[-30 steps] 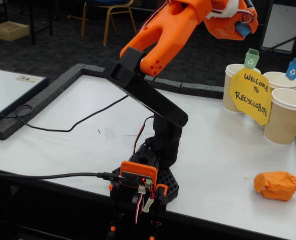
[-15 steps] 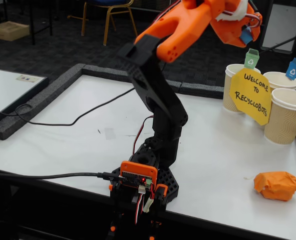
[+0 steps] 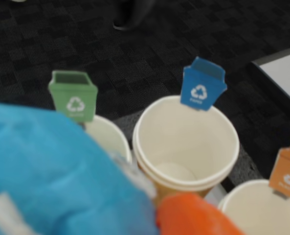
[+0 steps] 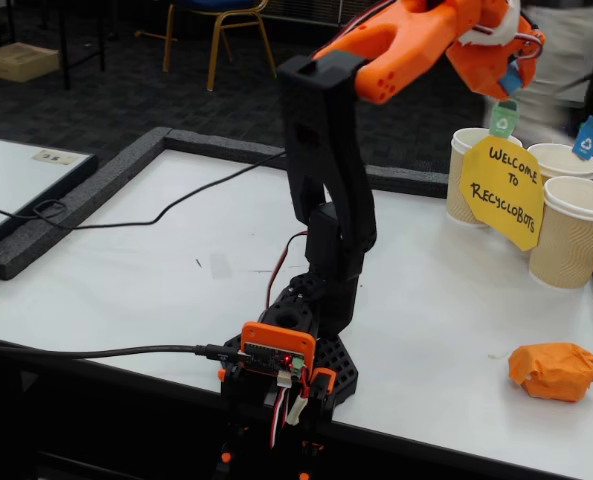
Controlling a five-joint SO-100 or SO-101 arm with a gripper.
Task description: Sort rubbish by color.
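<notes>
Fingers (image 4: 514,72): clamped on blue paper lump (image 3: 52,171), high above the table (image 4: 176,250), per fixed view. In wrist view the lump fills the lower-left quarter; an orange finger tip (image 3: 191,215) shows at bottom centre, just right of the lump.

Key relation: blue-flag cup (image 3: 186,144) lies at approx. 2 to 3 o'clock from the lump in wrist view, mouth open, inside looks empty. Blue flag (image 3: 201,83) stands on the cup's far rim at 12 o'clock. The lump does not sit over that mouth yet; it overlaps the green-flag cup (image 3: 108,134), which is left of centre and part hidden. Green flag (image 3: 73,95) stands on that rim. Orange-flag cup (image 3: 255,210) is at 3 o'clock, flag (image 3: 289,171) at the frame edge.

Judgement: next move needs a shift toward 2 to 3 o'clock so the lump centres over the blue-flag cup before release. Release at present pose would probably drop it on the green-flag cup or between rims; view is blurred, so exact vertical alignment is uncertain.

Fixed view: fingers hang above the cup group near the yellow sign (image 4: 503,190). Orange paper lump (image 4: 556,371) lies on the table at 5 o'clock from the cups, well apart, not yet sorted. Green lump: not in view.
</notes>
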